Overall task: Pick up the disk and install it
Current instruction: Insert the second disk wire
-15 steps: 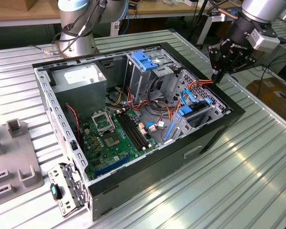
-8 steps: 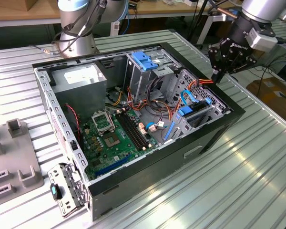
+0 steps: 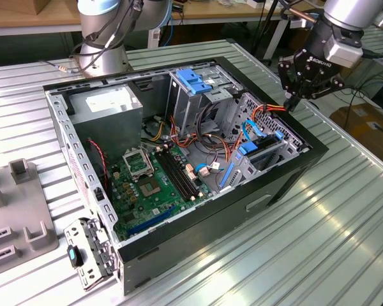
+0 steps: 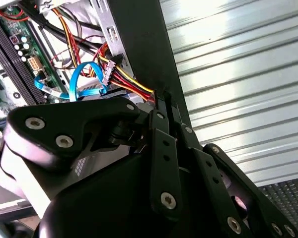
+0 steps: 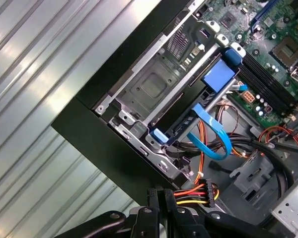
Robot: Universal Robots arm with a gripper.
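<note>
The disk [image 3: 246, 150] lies in the drive bay at the open computer case's corner on the exterior view's right. Only the ends of its bright blue frame [image 5: 218, 77] show beside the grey bay metal, and its label is hidden. My gripper [image 3: 292, 102] hangs just above the case's rim, a little beyond that bay. Its fingers [image 5: 153, 201] are shut on the red, yellow and orange wires of a power cable [image 5: 193, 192], whose black connector sits a little way from the tips. In the second wrist view the gripper [image 4: 164, 101] pinches the same wires [image 4: 131, 88].
A light blue data cable [image 5: 213, 134] loops near the bay. The case holds a motherboard [image 3: 153, 178], a grey power supply [image 3: 108, 105] and a blue bracket [image 3: 195, 80] on the upper cage. The black case wall [image 3: 306, 156] stands on a ribbed metal table [image 3: 319, 242]. A grey fixture [image 3: 19, 217] sits at the exterior view's left.
</note>
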